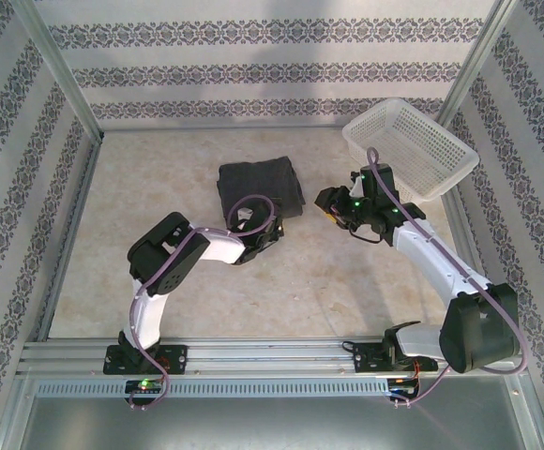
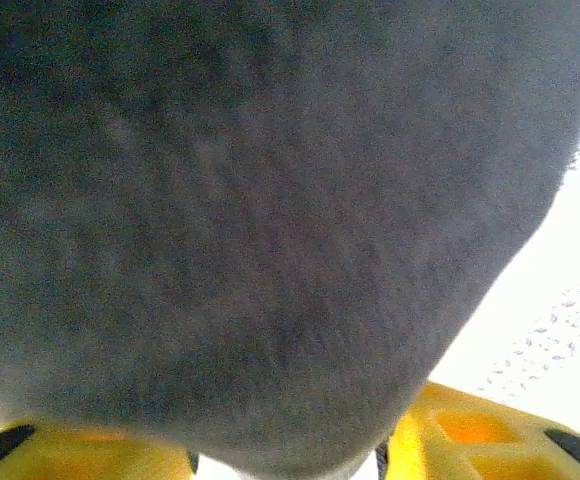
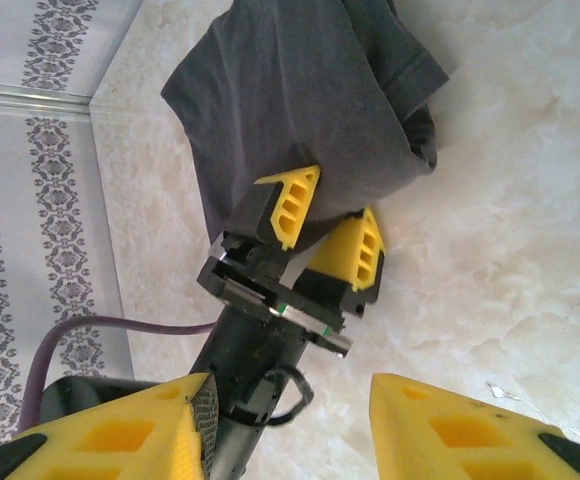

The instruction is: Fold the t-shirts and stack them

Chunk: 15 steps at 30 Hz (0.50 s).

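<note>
A dark charcoal t-shirt (image 1: 258, 187) lies folded into a thick pad at the middle of the table. My left gripper (image 1: 269, 230) is at its near right corner. In the right wrist view its yellow fingers (image 3: 290, 205) stand one over and one under the t-shirt's (image 3: 300, 90) edge, closing on the cloth. Grey cloth (image 2: 270, 200) covers nearly all of the left wrist view, running down between the left gripper (image 2: 290, 465). My right gripper (image 1: 331, 203) hovers to the right of the t-shirt, and the right gripper (image 3: 290, 430) is open with nothing in it.
A white mesh basket (image 1: 413, 150) stands tilted at the back right, just behind the right arm. Patterned walls with metal posts close in the table on three sides. Bare marble-look tabletop (image 1: 300, 291) stretches between the t-shirt and the arm bases.
</note>
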Each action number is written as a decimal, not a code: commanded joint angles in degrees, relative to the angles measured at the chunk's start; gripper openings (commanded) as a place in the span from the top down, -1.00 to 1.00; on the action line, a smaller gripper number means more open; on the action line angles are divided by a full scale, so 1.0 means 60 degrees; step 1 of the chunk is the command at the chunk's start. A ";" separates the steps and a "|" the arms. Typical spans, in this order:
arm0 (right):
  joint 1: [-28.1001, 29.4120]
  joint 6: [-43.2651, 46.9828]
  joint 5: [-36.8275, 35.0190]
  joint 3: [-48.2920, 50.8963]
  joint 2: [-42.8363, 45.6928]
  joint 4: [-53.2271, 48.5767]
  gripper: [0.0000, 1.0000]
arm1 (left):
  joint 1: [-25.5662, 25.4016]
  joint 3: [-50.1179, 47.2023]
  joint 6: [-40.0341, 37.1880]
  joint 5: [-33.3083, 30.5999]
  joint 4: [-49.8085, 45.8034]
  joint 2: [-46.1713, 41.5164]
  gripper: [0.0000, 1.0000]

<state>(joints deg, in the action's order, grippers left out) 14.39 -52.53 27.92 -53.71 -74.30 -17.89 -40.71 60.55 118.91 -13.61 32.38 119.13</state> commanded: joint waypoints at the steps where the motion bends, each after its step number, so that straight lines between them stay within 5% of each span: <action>1: -0.0087 0.0106 0.0092 0.0111 0.0313 -0.0208 0.10 | 0.0553 0.0119 0.0982 -0.0329 0.0122 0.0767 0.64; 3: -0.0110 0.0097 0.0092 0.0133 0.0341 -0.0233 0.11 | 0.0820 -0.0003 0.0870 -0.0273 0.0359 0.0804 1.00; 9: -0.0118 0.0172 0.0116 0.0076 0.0403 -0.0196 0.12 | 0.2437 -0.1433 -0.1080 0.1329 0.1021 -0.0279 1.00; 15: -0.0100 0.0307 0.0302 -0.0194 0.0144 -0.0154 0.11 | 0.5604 -0.2400 -0.4101 0.5642 0.1291 -0.0791 1.00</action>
<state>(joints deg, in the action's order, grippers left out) 14.35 -52.21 28.16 -53.60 -72.90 -18.63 -14.28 49.54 105.75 7.11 41.04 114.98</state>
